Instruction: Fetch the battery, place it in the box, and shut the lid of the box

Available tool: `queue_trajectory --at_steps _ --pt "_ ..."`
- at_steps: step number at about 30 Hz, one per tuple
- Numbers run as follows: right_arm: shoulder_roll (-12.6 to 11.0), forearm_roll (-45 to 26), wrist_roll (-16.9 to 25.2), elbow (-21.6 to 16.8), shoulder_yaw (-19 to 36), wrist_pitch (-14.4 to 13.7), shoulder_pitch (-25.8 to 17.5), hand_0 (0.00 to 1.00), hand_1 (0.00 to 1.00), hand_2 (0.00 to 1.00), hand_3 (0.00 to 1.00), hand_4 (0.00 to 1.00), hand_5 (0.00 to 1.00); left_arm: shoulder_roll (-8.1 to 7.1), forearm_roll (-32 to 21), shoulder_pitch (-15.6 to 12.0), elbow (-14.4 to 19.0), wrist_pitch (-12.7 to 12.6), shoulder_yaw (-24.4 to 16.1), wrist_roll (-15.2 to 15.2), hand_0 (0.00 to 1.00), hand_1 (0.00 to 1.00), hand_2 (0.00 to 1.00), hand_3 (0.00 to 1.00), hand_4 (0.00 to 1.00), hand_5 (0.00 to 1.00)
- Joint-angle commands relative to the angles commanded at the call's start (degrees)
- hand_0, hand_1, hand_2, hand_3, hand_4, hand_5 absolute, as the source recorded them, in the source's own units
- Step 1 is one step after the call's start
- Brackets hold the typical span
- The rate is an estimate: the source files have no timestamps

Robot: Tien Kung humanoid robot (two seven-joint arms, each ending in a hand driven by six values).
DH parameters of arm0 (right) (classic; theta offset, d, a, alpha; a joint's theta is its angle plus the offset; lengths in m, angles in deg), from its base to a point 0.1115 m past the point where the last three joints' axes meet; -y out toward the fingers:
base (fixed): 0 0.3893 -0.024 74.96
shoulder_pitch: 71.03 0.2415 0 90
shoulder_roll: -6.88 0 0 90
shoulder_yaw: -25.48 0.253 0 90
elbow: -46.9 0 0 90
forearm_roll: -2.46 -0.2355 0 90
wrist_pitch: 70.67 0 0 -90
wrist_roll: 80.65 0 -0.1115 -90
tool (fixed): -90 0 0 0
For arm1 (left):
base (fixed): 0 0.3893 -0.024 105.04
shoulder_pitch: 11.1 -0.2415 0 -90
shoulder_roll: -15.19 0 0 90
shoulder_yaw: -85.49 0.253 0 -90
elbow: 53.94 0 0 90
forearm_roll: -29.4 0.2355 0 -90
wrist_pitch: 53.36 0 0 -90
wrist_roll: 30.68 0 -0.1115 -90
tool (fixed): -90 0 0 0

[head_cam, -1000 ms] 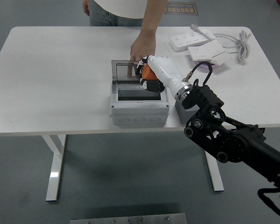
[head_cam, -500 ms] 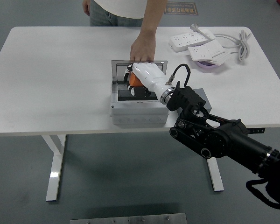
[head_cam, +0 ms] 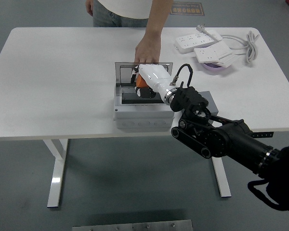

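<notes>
A grey box (head_cam: 143, 117) stands near the table's front edge with its smoked clear lid (head_cam: 126, 73) swung up and back. My right hand (head_cam: 143, 84), white with a black arm, hangs over the open box with its fingers curled round an orange and black battery (head_cam: 141, 83). A person's hand (head_cam: 147, 50) rests on the far edge of the lid. My left arm is out of sight.
Two white power strips (head_cam: 197, 41) with a coiled cable (head_cam: 245, 45) lie at the back right, beside a purple dish (head_cam: 213, 67). A grey block (head_cam: 213, 103) lies right of the box, partly behind my arm. The person stands at the far side.
My right hand has carried the battery left from the box's right edge to over its opening, then settled slightly lower. The person's hand has stayed on the lid.
</notes>
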Motion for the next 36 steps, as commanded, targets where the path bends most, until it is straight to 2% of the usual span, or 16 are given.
queue_trajectory --at_steps 10,23,24,29,30,35,36 --pt "0.8 -1.3 0.6 0.2 -0.5 -1.1 -0.6 0.200 0.245 0.255 0.304 0.170 0.041 0.10 0.3 0.2 0.0 0.0 -0.1 -0.3 0.671 0.760 0.690 0.723 0.791 0.708" --pt "0.8 -2.9 2.7 0.7 1.9 0.5 -1.6 0.213 0.250 0.264 0.315 0.171 0.052 0.05 0.0 0.2 0.0 -0.6 0.1 -1.1 0.670 0.759 0.690 0.723 0.790 0.709" --pt "0.8 -3.1 2.8 0.7 1.9 0.5 -1.7 0.321 0.406 0.446 0.555 0.541 0.106 0.05 0.0 0.2 0.0 -0.6 0.1 -1.2 0.670 0.760 0.689 0.723 0.790 0.708" --pt "0.8 -3.5 2.9 0.8 1.8 0.4 -2.0 0.321 0.406 0.446 0.555 0.541 0.106 0.05 0.2 0.2 0.0 -0.7 0.0 -1.4 0.670 0.760 0.689 0.723 0.790 0.708" --pt "0.8 -3.5 3.0 0.8 1.8 0.3 -2.1 0.439 0.512 0.533 0.613 0.635 0.220 0.04 0.2 0.1 0.0 -0.8 0.0 -1.4 0.669 0.760 0.687 0.723 0.791 0.709" --pt "0.8 -3.7 3.2 1.0 2.0 0.1 -2.2 0.439 0.512 0.533 0.613 0.635 0.220 0.07 0.3 0.0 0.0 -1.0 -0.1 -1.6 0.669 0.760 0.687 0.723 0.791 0.709" --pt "0.8 -3.8 3.3 1.0 2.0 0.1 -2.2 0.472 0.523 0.540 0.615 0.673 0.272 0.09 0.3 0.1 0.0 -1.0 -0.1 -1.6 0.667 0.759 0.686 0.722 0.791 0.707"
